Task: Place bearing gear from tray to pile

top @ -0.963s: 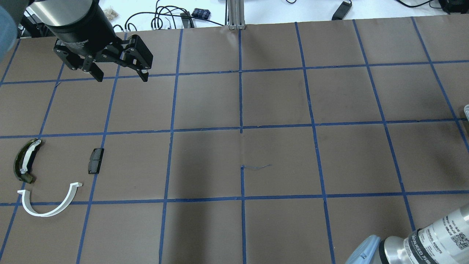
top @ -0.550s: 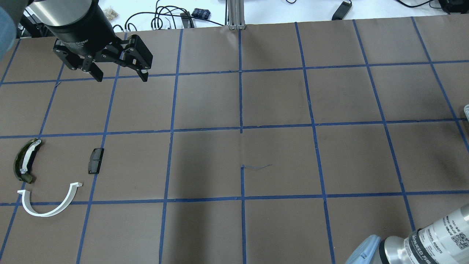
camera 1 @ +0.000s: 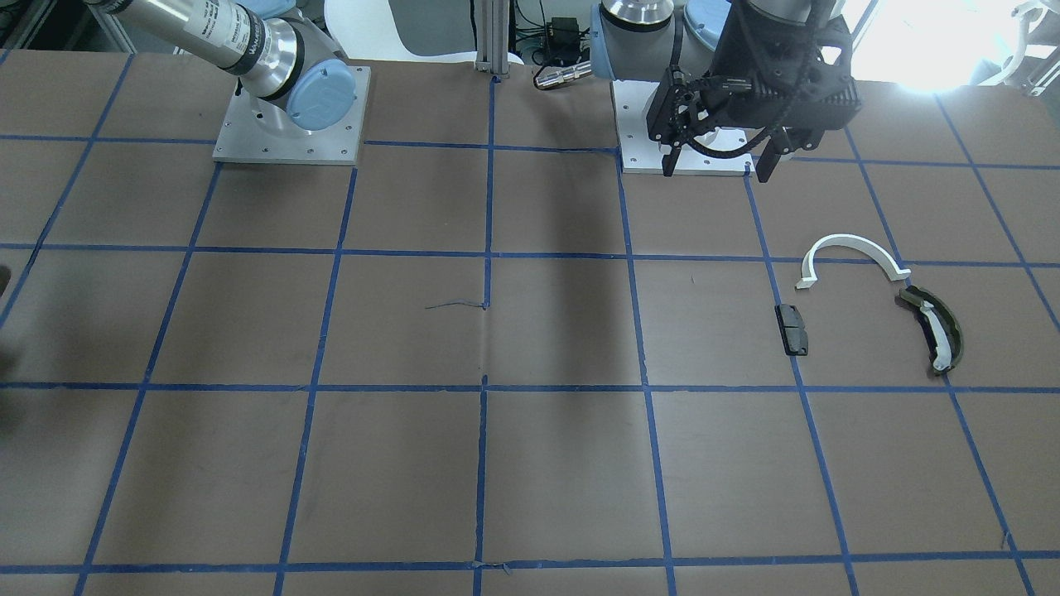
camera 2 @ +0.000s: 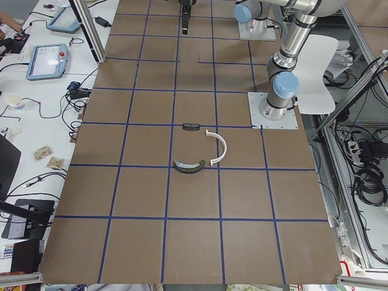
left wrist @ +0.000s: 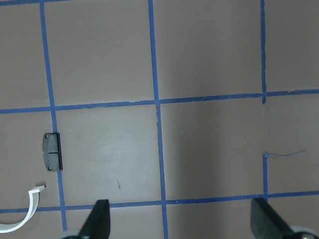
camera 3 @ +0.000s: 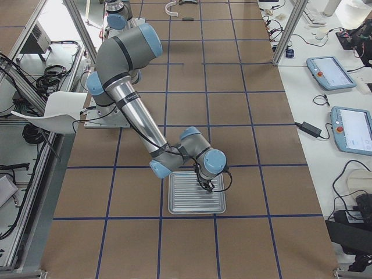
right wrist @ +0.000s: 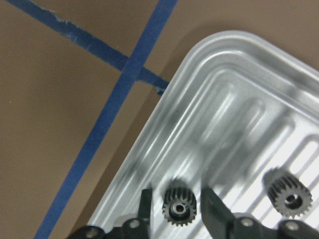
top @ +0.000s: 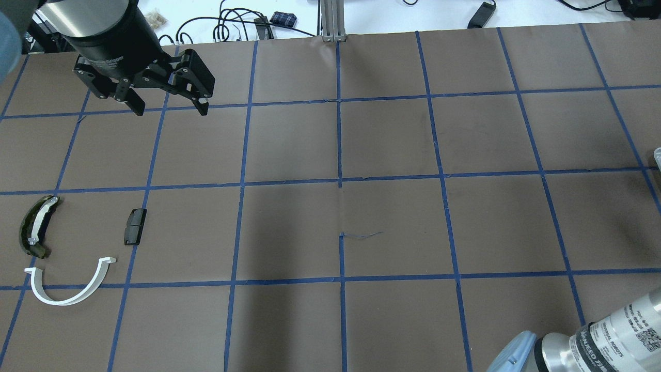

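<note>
In the right wrist view my right gripper (right wrist: 175, 191) is open, low over the metal tray (right wrist: 209, 55). Its fingers (right wrist: 212, 206) stand either side of a small dark bearing gear (right wrist: 178, 209), with narrow gaps. A second gear (right wrist: 289, 191) lies to the right. The pile lies on the left of the overhead view: a white half-ring arc (top: 67, 297), a dark olive curved piece (top: 36, 227) and a black block (top: 135, 226). My left gripper (top: 169, 107) is open and empty, raised well beyond the pile.
The table is brown paper with a blue tape grid. The tray (camera 3: 186, 210) sits near the table's end on my right, with the right gripper (camera 3: 204, 185) over its far edge. An aluminium post (top: 333, 20) stands at the far edge, with cables behind it.
Almost nothing has changed. The left gripper has drifted very slightly and the visible part of the right arm has shifted a little. The pile has not moved.
</note>
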Available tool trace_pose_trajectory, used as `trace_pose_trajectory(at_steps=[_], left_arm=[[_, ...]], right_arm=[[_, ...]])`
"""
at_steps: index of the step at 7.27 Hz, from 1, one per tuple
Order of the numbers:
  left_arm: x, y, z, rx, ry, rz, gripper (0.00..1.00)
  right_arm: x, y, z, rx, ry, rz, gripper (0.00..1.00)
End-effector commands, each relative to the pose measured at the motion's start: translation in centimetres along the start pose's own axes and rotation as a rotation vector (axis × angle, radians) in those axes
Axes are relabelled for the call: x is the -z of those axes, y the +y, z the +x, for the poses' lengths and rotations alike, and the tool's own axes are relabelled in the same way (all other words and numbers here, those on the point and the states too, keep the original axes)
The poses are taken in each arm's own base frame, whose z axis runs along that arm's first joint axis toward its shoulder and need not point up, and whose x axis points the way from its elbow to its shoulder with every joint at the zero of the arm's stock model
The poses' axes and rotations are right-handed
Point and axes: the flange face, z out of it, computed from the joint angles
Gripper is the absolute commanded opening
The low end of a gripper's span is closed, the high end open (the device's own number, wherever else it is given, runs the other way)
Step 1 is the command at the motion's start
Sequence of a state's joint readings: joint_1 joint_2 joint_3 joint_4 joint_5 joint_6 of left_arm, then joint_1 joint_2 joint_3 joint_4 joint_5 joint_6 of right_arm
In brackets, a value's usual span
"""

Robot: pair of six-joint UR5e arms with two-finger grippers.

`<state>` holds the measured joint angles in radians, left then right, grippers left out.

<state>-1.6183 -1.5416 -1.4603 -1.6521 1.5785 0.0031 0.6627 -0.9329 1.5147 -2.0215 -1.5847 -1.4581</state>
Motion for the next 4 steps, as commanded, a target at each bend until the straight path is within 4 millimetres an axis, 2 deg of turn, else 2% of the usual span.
trace_pose_trajectory(at_steps=[1,2,3,4], left_arm=[[0.1,0.0,0.0,0.0,0.002,0.001,1.0],[0.0,0.0,0.0,0.0,0.002,0.0,1.0],[-0.1,-0.1,0.0,0.0,0.002,-0.002,1.0],[-0.1,-0.1,0.0,0.0,0.002,-0.002,1.0]], right_arm=[[0.9,0.4,0.0,-0.004,0.017,-0.035,0.12],[3.7,-0.2,-0.9,-0.008,0.049,-0.032,0.11],[8.7,-1.2,-3.0,-0.024,0.099,-0.026,0.11],[12.4,-4.6,-6.3,-0.061,0.121,-0.018,0.11]])
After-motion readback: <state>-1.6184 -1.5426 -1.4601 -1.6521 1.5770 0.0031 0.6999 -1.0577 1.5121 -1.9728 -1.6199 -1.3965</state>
